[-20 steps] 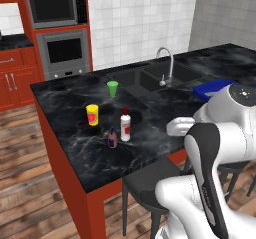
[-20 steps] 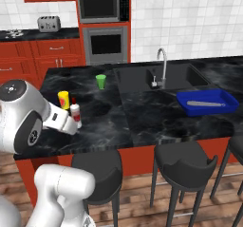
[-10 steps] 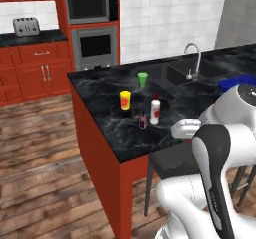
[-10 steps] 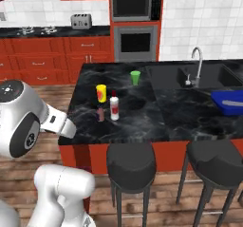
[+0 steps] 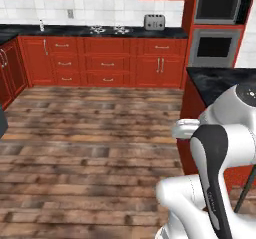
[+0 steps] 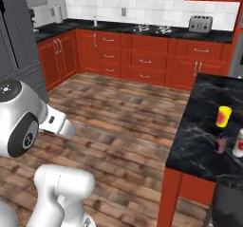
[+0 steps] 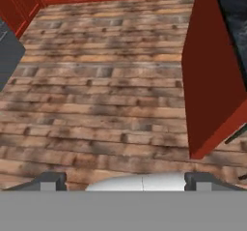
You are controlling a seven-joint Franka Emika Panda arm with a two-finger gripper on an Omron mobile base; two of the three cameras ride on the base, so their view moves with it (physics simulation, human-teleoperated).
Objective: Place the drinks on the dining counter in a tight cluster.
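The end effector [image 7: 125, 180], fingertips spread wide and empty, hangs above plank wood floor [image 7: 96, 94]. Right of it stands the glossy black marbled kitchen island [image 6: 199, 136], carrying a small purple bottle [image 6: 220, 143] and a white bottle [image 6: 238, 143].

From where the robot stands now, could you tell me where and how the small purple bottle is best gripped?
Probably around the body of the purple bottle, from above or its open floor-side: it stands upright near the dining counter edge, with the white bottle close on its other side.

Both base views face the red cabinets [image 5: 105, 63] across the floor; the hand view looks down.
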